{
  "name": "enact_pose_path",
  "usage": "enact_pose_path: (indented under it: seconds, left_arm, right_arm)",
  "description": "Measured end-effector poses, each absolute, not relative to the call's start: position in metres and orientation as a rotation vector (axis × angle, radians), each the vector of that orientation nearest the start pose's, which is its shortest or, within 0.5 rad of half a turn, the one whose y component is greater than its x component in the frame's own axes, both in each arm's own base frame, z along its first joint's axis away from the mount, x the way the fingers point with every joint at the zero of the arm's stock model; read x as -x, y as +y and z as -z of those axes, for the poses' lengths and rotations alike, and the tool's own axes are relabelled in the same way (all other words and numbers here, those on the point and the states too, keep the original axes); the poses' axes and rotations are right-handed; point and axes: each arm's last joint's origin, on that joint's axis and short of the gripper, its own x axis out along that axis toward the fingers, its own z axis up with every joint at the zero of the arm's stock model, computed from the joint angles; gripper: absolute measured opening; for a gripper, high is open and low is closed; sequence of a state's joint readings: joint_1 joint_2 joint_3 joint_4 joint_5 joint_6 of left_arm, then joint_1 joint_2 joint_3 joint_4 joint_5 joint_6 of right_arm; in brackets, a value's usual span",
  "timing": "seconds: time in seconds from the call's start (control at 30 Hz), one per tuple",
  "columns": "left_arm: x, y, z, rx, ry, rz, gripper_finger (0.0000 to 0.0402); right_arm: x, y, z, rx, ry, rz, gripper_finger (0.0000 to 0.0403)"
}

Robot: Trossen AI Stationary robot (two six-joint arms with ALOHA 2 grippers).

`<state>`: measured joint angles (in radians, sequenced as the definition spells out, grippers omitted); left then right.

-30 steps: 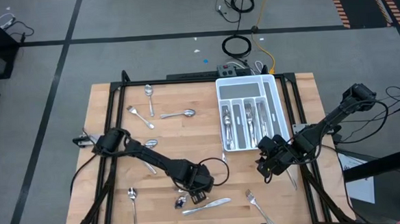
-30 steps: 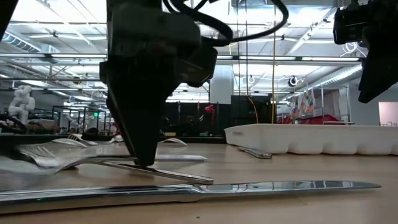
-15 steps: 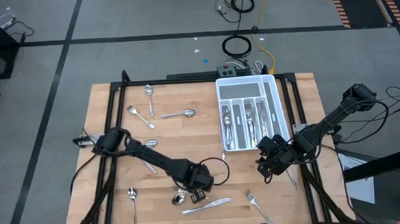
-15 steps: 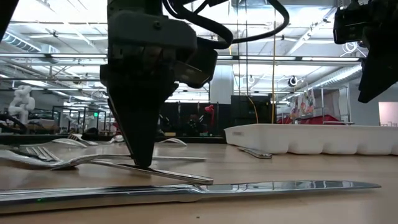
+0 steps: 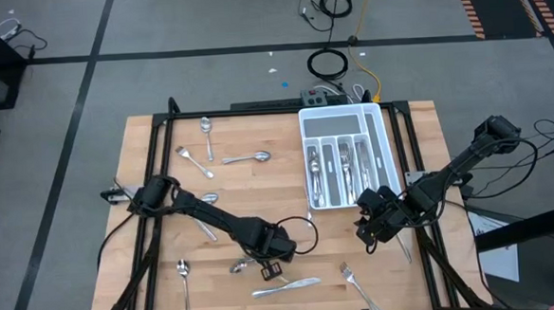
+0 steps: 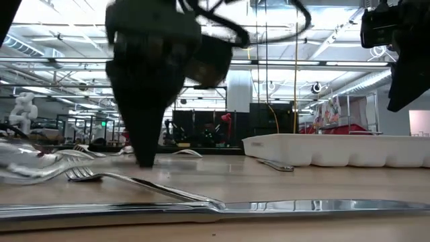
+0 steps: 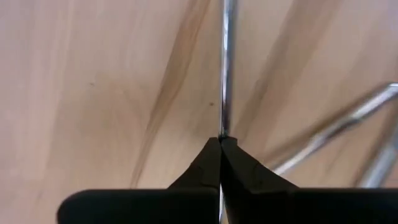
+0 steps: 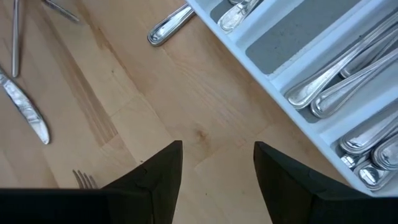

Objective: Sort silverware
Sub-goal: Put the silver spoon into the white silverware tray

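**Left gripper pinched shut on a spoon handle near the table's front edge**

Looking straight down, the left gripper (image 5: 269, 266) sits low at about six o'clock on the wooden table (image 5: 154, 161), its fingers closed on the thin handle of a spoon (image 5: 240, 266) whose bowl points toward nine o'clock. A knife (image 5: 286, 286) lies just beyond it toward the front edge, a fork (image 5: 358, 283) at five o'clock. More silverware (image 5: 249, 158) is scattered at ten to eleven o'clock, and sorted pieces fill the white tray (image 5: 306, 134) at one o'clock. The right gripper (image 5: 368, 228) hovers at four o'clock, just off the tray's near corner.

From table height, the left gripper (image 6: 144, 158) tapers to a closed tip over the surface, a fork (image 6: 134, 181) beside it and the knife (image 6: 222, 207) in front.

The left wrist camera shows the two fingers (image 7: 205, 171) pressed together around a slim metal handle (image 7: 226, 68).

The right wrist camera shows its fingers (image 8: 158, 171) standing apart over bare wood, gripping nothing, with the tray (image 8: 261, 78) near.
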<state>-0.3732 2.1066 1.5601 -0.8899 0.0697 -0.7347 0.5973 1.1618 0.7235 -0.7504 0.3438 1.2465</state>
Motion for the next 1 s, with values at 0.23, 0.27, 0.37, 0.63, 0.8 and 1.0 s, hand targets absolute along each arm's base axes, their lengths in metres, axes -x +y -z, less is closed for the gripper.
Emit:
enact_pose_path:
  seconds: [0.23, 0.27, 0.37, 0.63, 0.8, 1.0]
  left_arm:
    - [-0.371, -0.148, -0.182, 0.351, 1.495, -0.057, 0.0001]
    - [-0.369, -0.147, -0.188, 0.335, 1.498, -0.037, 0.0001]
    - [-0.367, -0.139, -0.204, 0.244, 1.515, 0.033, 0.0001]
    - [-0.373, -0.110, -0.239, -0.032, 1.539, 0.188, 0.0000]
    - [-0.379, -0.093, -0.242, 0.015, 1.513, 0.038, 0.0004]
    - [-0.356, -0.108, -0.234, 0.074, 1.611, -0.131, 0.0041]
  right_arm:
    - [-0.168, 0.102, -0.208, -0.571, 0.989, 0.456, 0.0187]
    - [-0.168, 0.102, -0.208, -0.571, 0.980, 0.463, 0.0187]
    - [-0.169, 0.101, -0.208, -0.577, 0.958, 0.482, 0.0187]
    - [-0.169, 0.101, -0.208, -0.608, 0.941, 0.501, 0.0187]
    - [-0.171, 0.103, -0.209, -0.673, 0.915, 0.514, 0.0187]
    - [-0.173, 0.103, -0.207, -0.648, 0.876, 0.550, 0.0187]
